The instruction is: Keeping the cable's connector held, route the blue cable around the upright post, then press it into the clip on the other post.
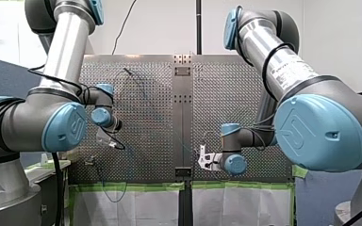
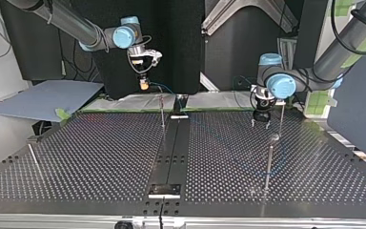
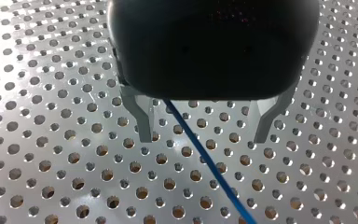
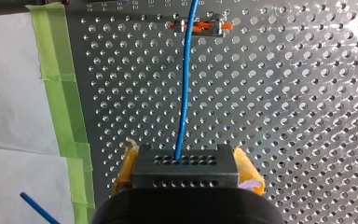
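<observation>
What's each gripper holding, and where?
Right gripper holds the cable's connector, jaws shut on its sides. Left gripper holds nothing: jaws open, blue cable running between them.

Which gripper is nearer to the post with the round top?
Left. My left gripper hangs close by the post, at the top view's right; my right gripper is far off at its left.

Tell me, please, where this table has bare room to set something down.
In the top view, bare: the table between the post at far left and the thin rod by the centre rail. Crowded: beyond the rail, where my left hand, the blue cable and two posts stand.
</observation>
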Robot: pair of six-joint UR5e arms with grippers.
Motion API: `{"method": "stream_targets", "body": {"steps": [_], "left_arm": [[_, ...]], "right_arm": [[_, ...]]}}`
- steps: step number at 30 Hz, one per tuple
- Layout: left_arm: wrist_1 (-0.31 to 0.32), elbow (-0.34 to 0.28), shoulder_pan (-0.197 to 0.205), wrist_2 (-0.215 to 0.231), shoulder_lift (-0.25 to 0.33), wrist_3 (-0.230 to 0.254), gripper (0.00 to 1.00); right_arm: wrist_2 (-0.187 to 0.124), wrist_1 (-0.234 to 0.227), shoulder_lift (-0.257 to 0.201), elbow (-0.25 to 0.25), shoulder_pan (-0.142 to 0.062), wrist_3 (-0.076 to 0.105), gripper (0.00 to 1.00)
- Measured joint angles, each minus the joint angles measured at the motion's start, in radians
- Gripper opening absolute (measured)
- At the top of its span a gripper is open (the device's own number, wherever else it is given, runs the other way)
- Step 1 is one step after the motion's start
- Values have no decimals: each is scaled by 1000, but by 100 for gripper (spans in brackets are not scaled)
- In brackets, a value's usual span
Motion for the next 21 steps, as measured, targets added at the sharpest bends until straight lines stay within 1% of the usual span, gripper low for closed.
{"method": "stream_targets", "body": {"steps": [14, 17, 21], "left_arm": [[6, -7, 2, -2, 20, -117, 99], [7, -12, 2, -2, 20, -127, 99], [9, -17, 3, -2, 21, -130, 99]], "right_arm": [[0, -1, 1, 0, 0, 0, 0], [0, -2, 2, 0, 0, 0, 0], [0, -2, 3, 0, 0, 0, 0]]}}
